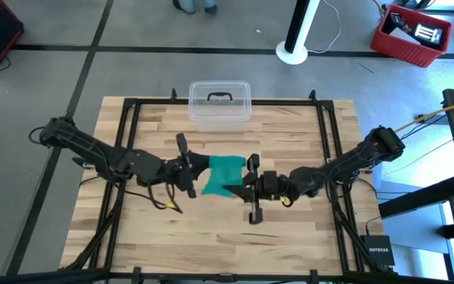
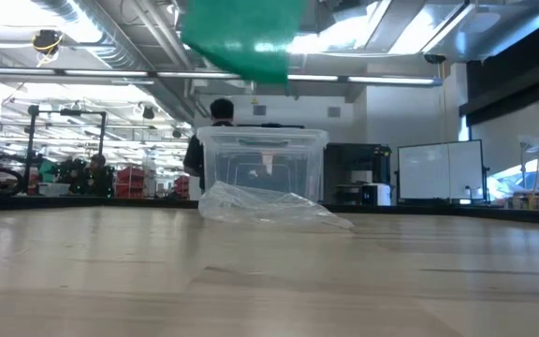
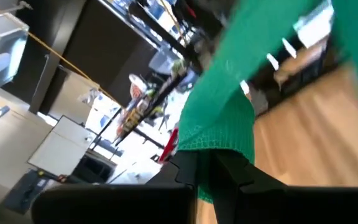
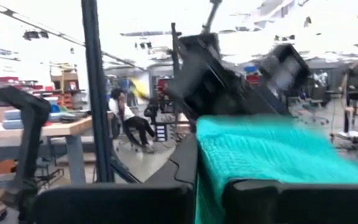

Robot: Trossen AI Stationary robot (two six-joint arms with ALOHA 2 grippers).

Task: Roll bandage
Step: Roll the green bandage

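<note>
I see the bandage held aloft, unrolled, both the left gripper and right gripper clamped on it, so rolling remains.

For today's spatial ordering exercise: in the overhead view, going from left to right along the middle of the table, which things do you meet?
Left gripper, shut on the bandage → bandage, stretched between the two → right gripper, shut on its other end.
</note>
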